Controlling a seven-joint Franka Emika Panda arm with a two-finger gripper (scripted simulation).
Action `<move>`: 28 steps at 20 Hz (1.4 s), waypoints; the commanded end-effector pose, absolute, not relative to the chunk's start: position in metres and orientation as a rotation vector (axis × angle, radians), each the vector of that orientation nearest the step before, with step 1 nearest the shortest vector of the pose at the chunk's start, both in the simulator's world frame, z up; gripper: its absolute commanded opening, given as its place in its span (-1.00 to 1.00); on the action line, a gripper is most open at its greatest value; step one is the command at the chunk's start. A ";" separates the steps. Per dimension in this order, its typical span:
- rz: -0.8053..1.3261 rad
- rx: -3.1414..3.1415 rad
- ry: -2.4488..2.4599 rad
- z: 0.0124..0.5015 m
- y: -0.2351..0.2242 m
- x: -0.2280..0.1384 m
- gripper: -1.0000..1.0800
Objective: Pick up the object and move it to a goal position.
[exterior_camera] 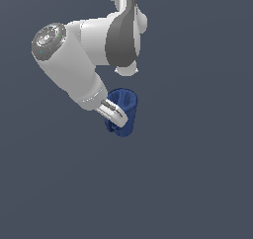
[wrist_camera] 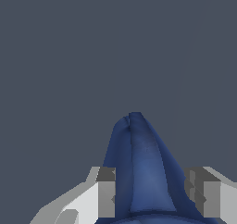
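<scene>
Between the fingers of the white hand (wrist_camera: 155,197), not yet pinched: dark blue tapered pitcher (exterior_camera: 124,110). Judged rigid, light, smooth-walled; best gripped across the body.

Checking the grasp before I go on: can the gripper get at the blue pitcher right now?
Yes, it seems already there: the gripper has a finger on each side of the blue pitcher, nothing between.
</scene>
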State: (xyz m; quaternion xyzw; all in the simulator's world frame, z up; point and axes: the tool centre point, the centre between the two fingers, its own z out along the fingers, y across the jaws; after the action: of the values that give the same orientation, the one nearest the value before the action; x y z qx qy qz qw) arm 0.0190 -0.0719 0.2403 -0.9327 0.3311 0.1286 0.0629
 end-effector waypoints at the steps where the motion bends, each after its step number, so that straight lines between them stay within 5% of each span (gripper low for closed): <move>1: 0.420 -2.787 1.066 0.232 -0.076 0.023 0.23; 25: 0.466 -2.740 1.158 0.192 -0.074 0.021 0.23; 26: 0.466 -2.740 1.158 0.192 -0.074 0.021 -1.00; 28: 0.466 -2.740 1.158 0.192 -0.074 0.021 -1.00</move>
State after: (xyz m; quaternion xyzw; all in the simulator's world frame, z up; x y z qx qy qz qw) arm 0.0210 -0.0740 0.1929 -0.9081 0.3837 0.1545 0.0652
